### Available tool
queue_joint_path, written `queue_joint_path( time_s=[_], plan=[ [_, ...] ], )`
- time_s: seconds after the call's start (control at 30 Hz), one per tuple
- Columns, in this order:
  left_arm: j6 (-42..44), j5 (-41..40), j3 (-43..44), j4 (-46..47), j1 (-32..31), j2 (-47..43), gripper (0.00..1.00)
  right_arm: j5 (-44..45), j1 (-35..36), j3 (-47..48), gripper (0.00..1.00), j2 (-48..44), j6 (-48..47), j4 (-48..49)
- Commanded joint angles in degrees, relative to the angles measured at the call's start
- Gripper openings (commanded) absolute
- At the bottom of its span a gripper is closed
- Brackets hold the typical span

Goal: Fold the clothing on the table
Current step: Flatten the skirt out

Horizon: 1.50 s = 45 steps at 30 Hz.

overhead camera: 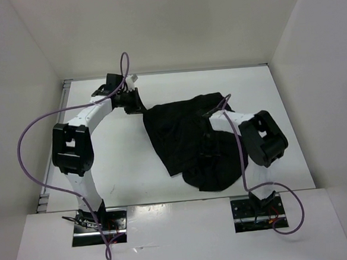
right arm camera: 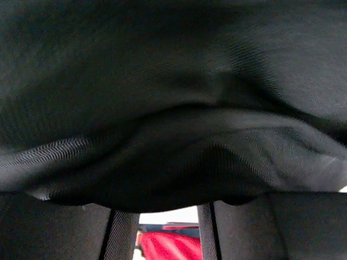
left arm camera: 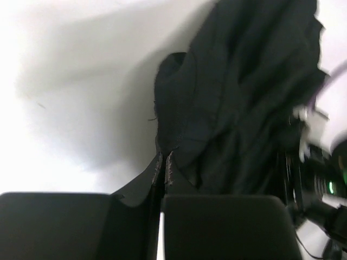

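Gripping one clothing (overhead camera: 180,135) edge, left claw (left arm camera: 164,162) clamps — right claw (right arm camera: 161,208) buried, state unclear.

The glossy white table (overhead camera: 117,169) carries the crumpled black clothing (overhead camera: 186,138), which lies right of centre and reaches toward the near edge.

We extend the left black two-finger gripper (left arm camera: 164,162), jaws pinched on the black fabric garment (left arm camera: 244,97) ahead of its fingertips. The right black two-finger gripper (right arm camera: 165,216) has its jaws apart.
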Motion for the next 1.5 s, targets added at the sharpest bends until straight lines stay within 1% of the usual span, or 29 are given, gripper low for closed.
queue_joint_path(
  time_s=[0.0, 0.1, 0.13, 0.2, 0.23, 0.3, 0.33, 0.4, 0.43, 0.47, 0.5, 0.53, 0.63, 0.67, 0.7, 0.73, 0.9, 0.97, 1.13, 1.27, 1.4, 1.47],
  plan=[
    [-1.3, 4.2, -5.3, 1.7, 0.3, -5.2, 0.00, 10.0, -6.1, 8.5, 0.44, 5.9, -1.7, 3.7],
    [-1.3, 5.5, -8.4, 1.7, 0.8, -8.0, 0.00, 13.3, -9.4, 14.5, 0.44, 10.8, -3.8, 3.7],
    [-1.3, 6.5, -9.5, 2.2, 0.8, -8.7, 0.00, 15.7, -11.3, 18.8, 0.44, 11.8, -3.8, 3.7],
    [-1.8, 8.8, -13.4, 3.6, 0.8, -10.8, 0.00, 18.1, -12.9, 23.2, 0.44, 13.5, -5.2, 2.6],
    [-1.8, 9.5, -14.6, 4.1, 0.8, -11.6, 0.00, 20.7, -13.5, 26.8, 0.44, 14.6, -5.9, 2.6],
    [-2.4, 9.5, -17.9, 4.1, 0.8, -12.3, 0.00, 23.8, -14.2, 31.9, 0.42, 15.3, -6.8, 2.0],
    [-2.4, 9.5, -18.9, 4.1, 0.8, -12.9, 0.00, 27.2, -14.2, 33.5, 0.42, 15.3, -7.3, 1.4],
    [-2.4, 9.5, -20.8, 4.1, 0.8, -13.4, 0.00, 28.2, -14.2, 36.4, 0.42, 14.5, -7.3, 0.2],
    [-2.4, 9.5, -22.3, 4.1, 0.3, -13.4, 0.00, 27.5, -14.2, 36.4, 0.42, 12.0, -9.3, 0.1],
    [-2.4, 9.5, -23.1, 4.7, 0.3, -13.4, 0.00, 26.2, -12.4, 37.1, 0.44, 10.5, -10.6, 0.1],
    [-2.4, 9.5, -23.6, 4.7, 0.3, -13.4, 0.00, 24.8, -11.1, 37.1, 0.48, 8.9, -12.0, -0.4],
    [-2.4, 9.5, -25.0, 5.4, -0.4, -13.4, 0.00, 22.5, -6.3, 37.1, 0.52, 3.9, -15.6, -2.6],
    [-2.4, 10.1, -25.0, 5.9, -0.4, -12.8, 0.00, 21.3, -0.7, 35.8, 0.54, 1.4, -16.8, -3.8],
    [-2.4, 10.1, -25.0, 5.9, -0.4, -12.3, 0.00, 21.3, 3.2, 34.2, 0.54, 0.5, -16.8, -3.8],
    [-2.4, 10.1, -25.0, 5.9, -0.4, -12.3, 0.00, 20.8, 5.1, 33.0, 0.54, -0.3, -17.7, -2.9],
    [-2.4, 10.1, -25.0, 5.9, -0.4, -11.7, 0.00, 20.8, 8.4, 30.8, 0.56, -1.0, -19.0, -1.8],
    [-1.8, 8.9, -22.8, 4.0, -0.4, -10.4, 0.00, 20.1, 15.4, 30.0, 0.57, 0.4, -22.4, 3.2],
    [-1.2, 8.9, -21.2, 3.5, -0.4, -9.4, 0.00, 22.9, 18.6, 30.0, 0.57, 1.2, -24.0, 3.9],
    [0.0, 8.9, -18.2, 1.3, -0.4, -7.3, 0.00, 34.3, 22.6, 28.8, 0.57, 5.4, -25.0, 7.3],
    [0.5, 8.9, -16.3, 0.8, -0.4, -7.3, 0.00, 37.7, 23.9, 28.8, 0.57, 8.8, -26.1, 10.5],
    [0.5, 8.9, -16.3, 0.1, 0.1, -7.3, 0.00, 42.2, 24.5, 29.3, 0.57, 13.4, -26.7, 11.7],
    [0.5, 8.9, -16.3, 0.1, 0.1, -7.9, 0.00, 46.6, 25.0, 29.9, 0.54, 14.8, -26.7, 12.9]
  ],
)
